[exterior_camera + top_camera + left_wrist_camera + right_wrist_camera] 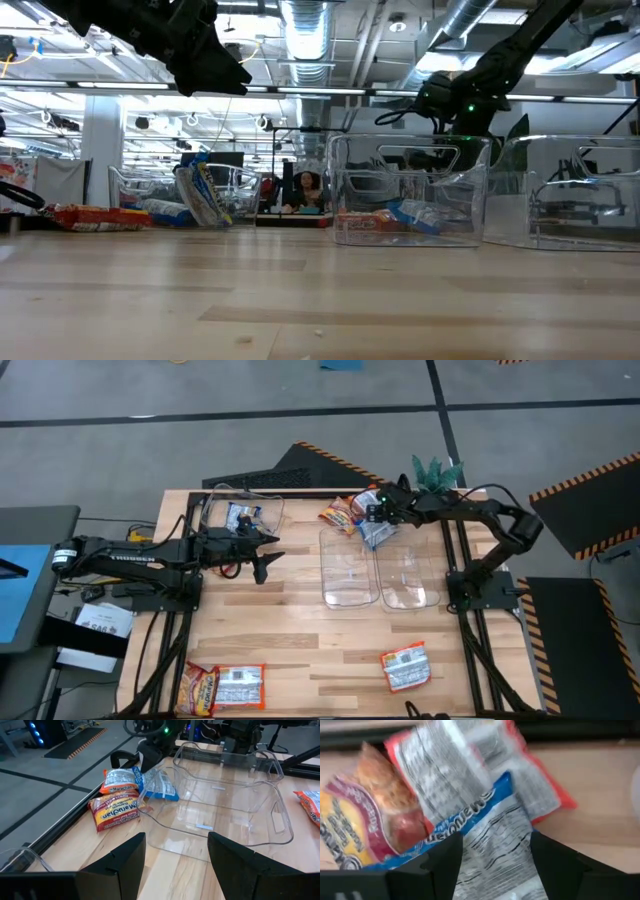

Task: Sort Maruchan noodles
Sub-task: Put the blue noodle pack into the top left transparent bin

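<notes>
My right gripper [373, 512] is near the table's far edge, closing on a blue-and-white noodle packet [376, 534]. An orange packet [119, 780] and a red-and-yellow packet [116, 810] lie flat just left of it. One more blue packet [243, 517] leans inside the far-left clear bin [222, 495]. A red-and-yellow packet [198, 688] and two orange ones [240, 685] [405, 666] lie by the near edge. My left gripper [264, 560] hovers open over the table's left middle and holds nothing. My right gripper's two fingers are still apart over the blue-and-white packet, with crinkled plastic [495, 845] filling the gap. The fingers slant down from the table's right onto the packet's upper end [146, 774]. Its lower end [167, 795] sits by the middle bin's far rim.
Two clear bins stand side by side at the table's middle [350, 592] [410, 598], holding no packets. A green plant-like thing [436, 472] sits at the far edge. Bare wood lies between the bins and the near packets. A person [305, 186] shows beyond the table.
</notes>
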Available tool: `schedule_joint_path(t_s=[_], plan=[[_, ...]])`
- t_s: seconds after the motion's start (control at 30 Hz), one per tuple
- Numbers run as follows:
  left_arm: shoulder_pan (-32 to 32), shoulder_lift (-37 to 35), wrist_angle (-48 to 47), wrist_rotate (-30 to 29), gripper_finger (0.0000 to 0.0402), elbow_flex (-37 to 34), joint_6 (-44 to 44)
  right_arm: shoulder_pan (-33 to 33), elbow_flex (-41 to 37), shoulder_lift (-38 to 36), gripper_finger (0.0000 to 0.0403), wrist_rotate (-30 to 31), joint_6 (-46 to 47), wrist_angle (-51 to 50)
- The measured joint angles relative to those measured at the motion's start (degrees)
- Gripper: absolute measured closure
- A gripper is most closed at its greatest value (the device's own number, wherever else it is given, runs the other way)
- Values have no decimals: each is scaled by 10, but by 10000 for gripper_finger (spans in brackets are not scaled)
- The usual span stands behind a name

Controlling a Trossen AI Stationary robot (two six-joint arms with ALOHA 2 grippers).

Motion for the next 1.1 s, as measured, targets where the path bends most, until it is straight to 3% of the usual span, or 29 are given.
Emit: schedule_joint_path(t_s=[0.33,0.6,0.8,1.1], plan=[[0,0,-5,0,198,0,4,0,4,67,236,-2,-19,48],[0,0,-6,-1,198,0,12,2,2,42,386,-2,-72,33],[0,0,-6,-1,198,0,12,17,-4,-13,396,-13,-99,3],[0,-34,-15,-3,198,0,52,58,-2,-121,396,-8,-141,56]])
